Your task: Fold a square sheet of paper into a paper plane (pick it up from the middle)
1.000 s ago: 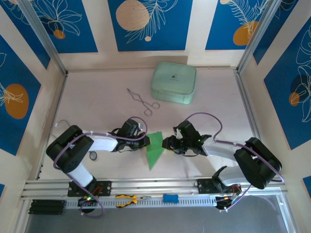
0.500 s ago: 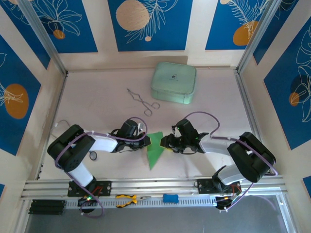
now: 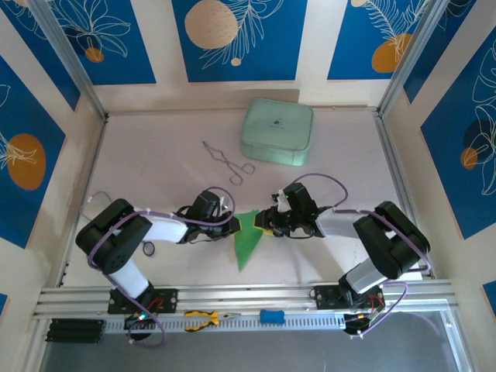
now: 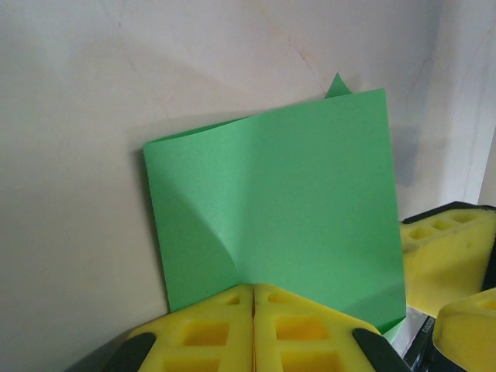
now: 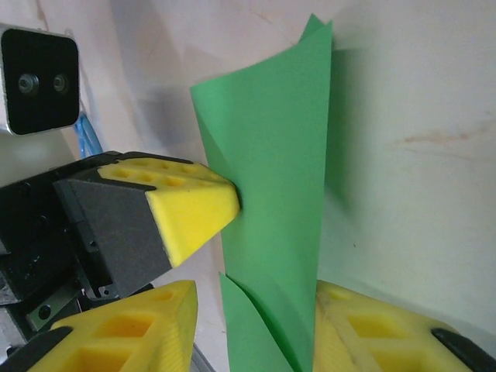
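Observation:
The bright green paper sheet (image 3: 246, 239) is partly folded and stands up off the table between the two grippers. My left gripper (image 3: 232, 225) is shut on the sheet's near edge (image 4: 279, 209), its yellow fingers (image 4: 209, 329) pressed together on it. My right gripper (image 3: 264, 225) comes in from the right and is open. Its yellow fingers (image 5: 139, 329) stand on either side of the folded sheet (image 5: 271, 194), and the right-hand one touches the paper. The left gripper's pinching fingertips (image 5: 190, 203) show in the right wrist view.
A pale mint-green rounded case (image 3: 277, 132) lies at the back of the table, with metal tongs (image 3: 226, 161) to its left. Yellow-handled pliers (image 3: 203, 318) and a small blue item (image 3: 271, 316) rest on the front rail. Aluminium rails frame the table.
My right gripper has slid left toward the sheet and now straddles its folded edge. The left gripper and the sheet have stayed in place.

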### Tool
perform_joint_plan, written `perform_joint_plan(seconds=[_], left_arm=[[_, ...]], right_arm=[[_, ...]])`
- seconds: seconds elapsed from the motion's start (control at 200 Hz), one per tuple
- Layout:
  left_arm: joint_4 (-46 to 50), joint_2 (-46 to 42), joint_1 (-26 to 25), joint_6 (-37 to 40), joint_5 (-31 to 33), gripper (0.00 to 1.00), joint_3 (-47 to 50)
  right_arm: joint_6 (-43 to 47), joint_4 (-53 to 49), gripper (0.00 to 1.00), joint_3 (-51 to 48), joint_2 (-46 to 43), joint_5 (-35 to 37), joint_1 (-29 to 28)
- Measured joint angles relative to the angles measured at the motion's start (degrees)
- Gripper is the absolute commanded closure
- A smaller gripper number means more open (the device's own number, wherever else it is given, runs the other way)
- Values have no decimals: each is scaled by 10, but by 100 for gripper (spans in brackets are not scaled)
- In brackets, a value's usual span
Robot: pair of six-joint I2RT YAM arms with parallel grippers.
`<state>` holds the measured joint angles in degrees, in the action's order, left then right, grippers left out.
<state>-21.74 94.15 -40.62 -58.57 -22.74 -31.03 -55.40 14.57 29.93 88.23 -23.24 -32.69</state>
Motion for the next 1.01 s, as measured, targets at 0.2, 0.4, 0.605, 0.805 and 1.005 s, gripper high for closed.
perform_joint_plan(seconds=[0.2, 0.4, 0.605, 0.805, 1.005], left_arm=[[0, 0, 0, 1, 0, 91, 0], [1, 0, 0, 1, 0, 90, -1], [3, 0, 0, 1, 0, 90, -3], [3, 0, 0, 1, -2, 89, -3], [7, -3, 0, 6, -5, 78, -7]], right_arm=[[31, -8, 63, 22, 28, -28, 7], [55, -16, 67, 44, 51, -41, 15], [75, -26, 67, 55, 65, -47, 20], [87, -31, 77, 70, 82, -55, 20], [87, -34, 91, 74, 91, -54, 24]])
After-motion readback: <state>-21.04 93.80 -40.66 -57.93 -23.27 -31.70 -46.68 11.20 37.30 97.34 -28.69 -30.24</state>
